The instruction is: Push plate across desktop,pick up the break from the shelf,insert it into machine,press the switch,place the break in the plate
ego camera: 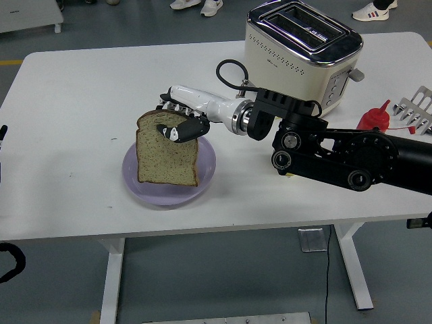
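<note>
Now my right hand was pinching the top edge of the bread between thumb and fingers, the slice hanging upright below my hand, over the purple plate.

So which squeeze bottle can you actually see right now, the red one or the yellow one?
The red squeeze bottle, right of the cream toaster; the black right arm covers where a yellow one would stand.

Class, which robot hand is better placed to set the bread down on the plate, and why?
The right robot hand. It grips the bread by its top edge, directly over the purple plate. The left arm only shows at the picture's left edge, far from the plate.
</note>
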